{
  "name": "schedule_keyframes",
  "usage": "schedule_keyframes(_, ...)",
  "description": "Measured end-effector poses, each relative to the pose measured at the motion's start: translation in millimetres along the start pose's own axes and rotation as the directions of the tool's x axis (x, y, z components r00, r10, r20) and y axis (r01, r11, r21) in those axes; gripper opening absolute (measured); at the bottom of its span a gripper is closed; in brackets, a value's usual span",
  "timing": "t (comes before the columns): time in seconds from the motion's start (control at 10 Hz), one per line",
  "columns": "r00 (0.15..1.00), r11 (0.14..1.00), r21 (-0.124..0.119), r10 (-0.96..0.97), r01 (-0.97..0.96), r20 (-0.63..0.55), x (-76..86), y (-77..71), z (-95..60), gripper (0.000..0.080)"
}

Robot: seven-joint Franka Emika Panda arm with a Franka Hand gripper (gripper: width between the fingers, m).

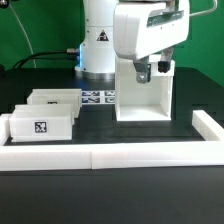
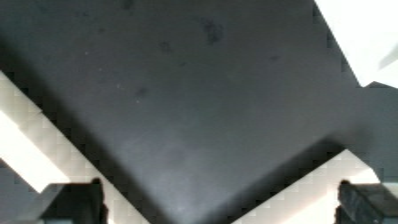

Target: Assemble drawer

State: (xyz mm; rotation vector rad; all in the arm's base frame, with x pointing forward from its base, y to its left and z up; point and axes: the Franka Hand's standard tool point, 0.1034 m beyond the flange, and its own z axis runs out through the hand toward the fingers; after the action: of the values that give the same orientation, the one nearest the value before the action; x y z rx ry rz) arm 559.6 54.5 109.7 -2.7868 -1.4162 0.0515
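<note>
The drawer's large white boxy shell (image 1: 140,98) stands upright on the black table, right of centre in the exterior view. Two small white trays lie at that view's left: the near one (image 1: 42,126) shows a black-and-white tag, and the other (image 1: 55,100) sits just behind it. My gripper (image 1: 152,72) hangs in front of the shell's top edge, on its right side. In the wrist view my gripper (image 2: 217,206) is open and empty; the dark fingers (image 2: 71,205) stand far apart over a dark surface flanked by white bands (image 2: 32,140). I cannot tell which part those bands are.
A low white border wall (image 1: 110,154) runs along the table's front and up the exterior view's right side (image 1: 208,126). The marker board (image 1: 98,97) lies flat behind the trays. The arm's white base (image 1: 100,40) stands at the back.
</note>
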Motion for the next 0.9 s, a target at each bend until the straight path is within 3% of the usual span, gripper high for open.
schedule_keyframes(0.5,1.000,1.000,0.000,0.012,-0.012,-0.004,-1.4,-0.5,-0.2,0.0649)
schedule_keyframes(0.6,0.998,0.999,-0.004,0.053,-0.053,-0.014,-9.8,-4.6,-1.1,0.0649)
schedule_keyframes(0.7,0.987,0.987,-0.024,0.157,-0.158,-0.039,-20.2,-13.5,-8.0,0.0649)
schedule_keyframes(0.9,0.949,0.949,-0.039,0.311,-0.314,-0.058,-27.6,-41.2,-17.1,0.0649)
